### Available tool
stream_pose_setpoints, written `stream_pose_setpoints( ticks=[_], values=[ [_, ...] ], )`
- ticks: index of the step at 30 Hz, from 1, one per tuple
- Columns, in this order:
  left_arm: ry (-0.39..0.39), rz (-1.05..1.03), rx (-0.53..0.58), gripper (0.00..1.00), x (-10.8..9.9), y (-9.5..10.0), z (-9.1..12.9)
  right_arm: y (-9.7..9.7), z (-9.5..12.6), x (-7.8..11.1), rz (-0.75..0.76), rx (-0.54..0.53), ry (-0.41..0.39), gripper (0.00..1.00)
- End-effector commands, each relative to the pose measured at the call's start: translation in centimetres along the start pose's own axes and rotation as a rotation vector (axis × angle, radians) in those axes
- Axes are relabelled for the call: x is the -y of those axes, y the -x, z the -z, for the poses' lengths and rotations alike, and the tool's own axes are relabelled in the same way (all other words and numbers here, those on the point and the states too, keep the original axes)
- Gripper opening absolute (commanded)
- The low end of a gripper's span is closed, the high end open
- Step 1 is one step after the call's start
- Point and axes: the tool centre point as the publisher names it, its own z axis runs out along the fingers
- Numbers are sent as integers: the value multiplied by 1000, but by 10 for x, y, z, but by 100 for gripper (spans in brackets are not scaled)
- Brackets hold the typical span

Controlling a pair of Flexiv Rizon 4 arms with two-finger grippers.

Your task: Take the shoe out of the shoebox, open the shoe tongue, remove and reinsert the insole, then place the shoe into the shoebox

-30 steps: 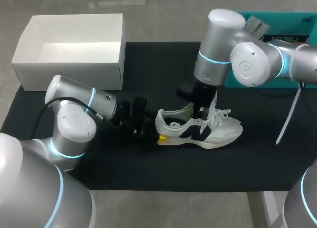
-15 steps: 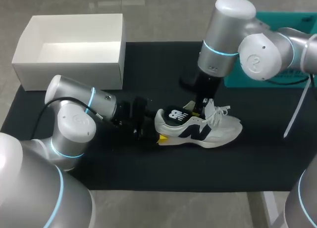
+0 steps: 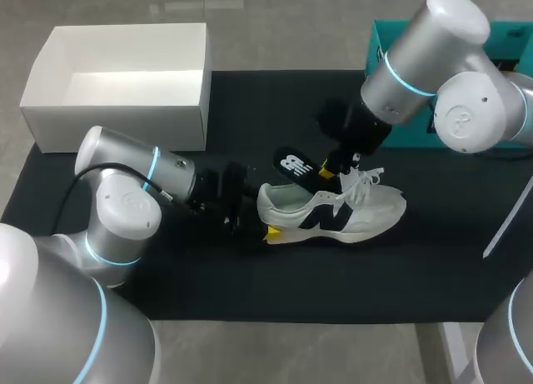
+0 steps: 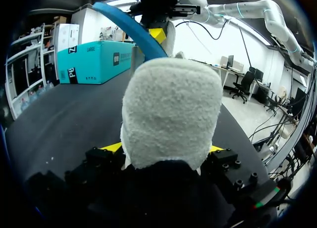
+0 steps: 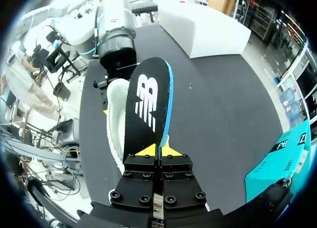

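A white sneaker stands on its sole on the black mat, toe pointing right. My left gripper is at its heel. In the left wrist view the fuzzy heel fills the gap between the two yellow tips, and both fingers press it, so my left gripper is shut on the shoe. My right gripper is shut on the side edge of the black insole, around its middle, its heel end held tilted above the shoe's opening. In the right wrist view the insole sticks out ahead of my right gripper, over the shoe.
An open white shoebox stands at the back left, partly on the mat. A teal box lies at the back right behind my right arm. Bare mat lies in front of the shoe.
My right gripper has pulled the insole's heel end up and out of the shoe, and its arm has swung back to the right. The left arm and the shoe have stayed in place.
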Motion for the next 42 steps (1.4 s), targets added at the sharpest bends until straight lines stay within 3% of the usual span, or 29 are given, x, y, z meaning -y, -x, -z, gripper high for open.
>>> stream_pose_setpoints(
  ticks=[1,9,15,21,25,31,42],
  values=[
    [1,-1,-2,0,-1,1,-2,8,-5,-11,27,-3,99,0],
    [1,-1,-2,0,-1,1,-2,24,-16,-42,97,-16,150,0],
    [1,-1,-2,0,-1,1,-2,27,-2,-62,136,16,188,0],
    [1,-1,-2,0,-1,1,-2,30,33,-84,165,54,231,0],
    [1,-1,-2,0,-1,1,-2,35,61,-91,164,48,305,0],
    [1,-1,-2,0,-1,1,-2,38,100,-106,170,50,313,0],
    [1,-1,-2,0,-1,1,-2,35,144,-120,178,57,425,0]
  ],
)
